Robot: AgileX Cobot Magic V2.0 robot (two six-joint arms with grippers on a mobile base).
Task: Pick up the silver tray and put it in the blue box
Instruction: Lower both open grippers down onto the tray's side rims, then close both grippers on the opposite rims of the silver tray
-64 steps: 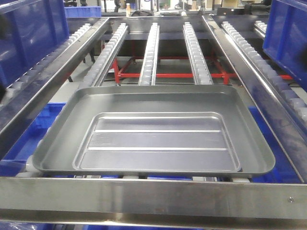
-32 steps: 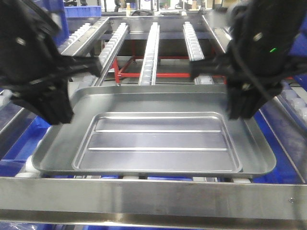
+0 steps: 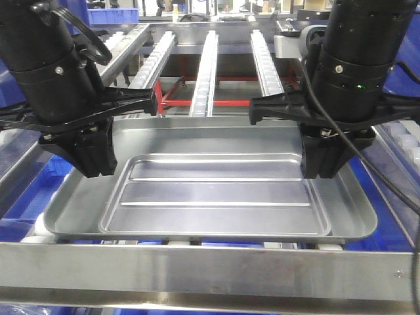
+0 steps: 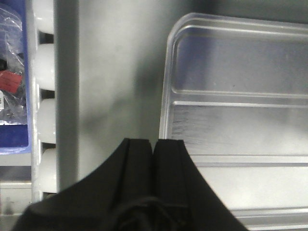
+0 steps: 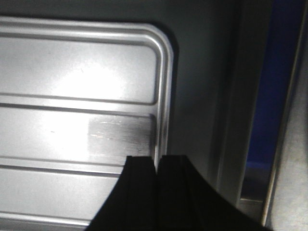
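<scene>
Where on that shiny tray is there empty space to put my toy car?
The middle of the silver tray is bare: that is the ridged panel between the left gripper and the right gripper. So is the strip along its near rim, by the steel front bar. The tray's left and right sides are crowded, because the shut fingers hang there.

Counting one silver tray on the table, with two long ridges crossing its recessed centre panel. Counting two grippers: one left gripper and one right gripper, each showing two black fingers in its own wrist view, making four in all. Counting three roller rails running down the middle of the table, and one red frame beneath them. Seeing blue plastic under the table at both sides, without being able to tell whether it is one blue box or more.
</scene>
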